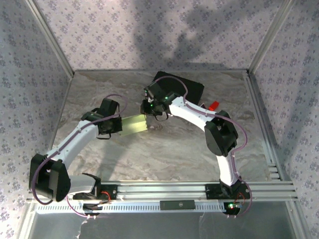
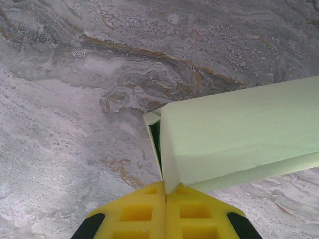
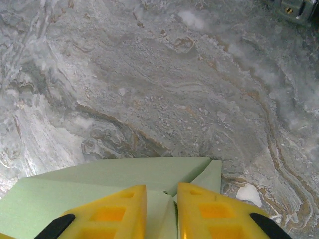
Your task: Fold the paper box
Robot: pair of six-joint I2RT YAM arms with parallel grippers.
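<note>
Paper box [image 2: 239,134], pale green, pinched at its corner by left gripper [image 2: 165,186].

Pale green, plain and unprinted, on the paper box [image 1: 133,124] at centre left. Grey-and-cream marbling with rusty brown veins across the table [image 1: 164,154]. Bright yellow with black trim on the left gripper [image 2: 165,185] and right gripper [image 3: 162,188]. White arms [image 1: 192,113], black at the joints. Black case [image 1: 192,87] at upper centre. Lilac floral print on the walls [image 1: 149,30].
</note>
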